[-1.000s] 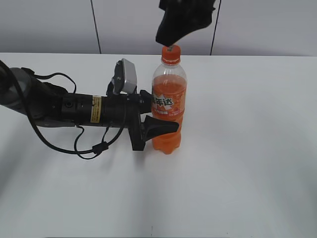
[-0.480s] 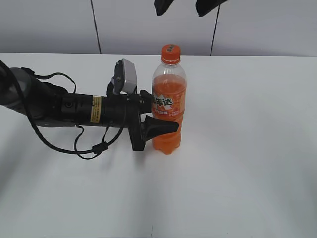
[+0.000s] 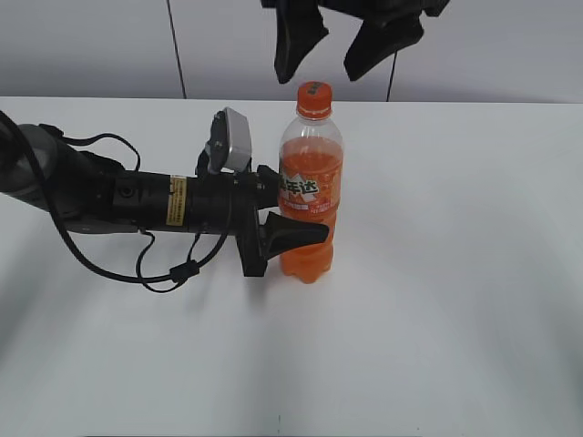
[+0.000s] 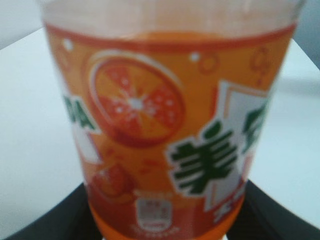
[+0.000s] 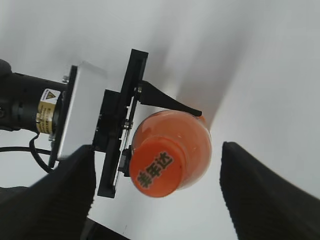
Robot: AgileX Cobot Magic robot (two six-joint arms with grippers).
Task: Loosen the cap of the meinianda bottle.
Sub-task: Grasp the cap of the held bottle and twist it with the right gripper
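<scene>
Exterior view: the meinianda bottle (image 3: pixel 310 191) stands upright on the table (image 3: pixel 455 273), grasped at its waist by the left gripper (image 3: pixel 290 235); the right gripper (image 3: pixel 339 55), spread wide, hangs directly above the cap (image 3: pixel 313 98). Left wrist view: the label fills the frame between the dark fingers (image 4: pixel 45 222). Right wrist view: the cap (image 5: pixel 152 171) lies centred below, between the fingers (image 5: pixel 260 195), its axis vertical.
</scene>
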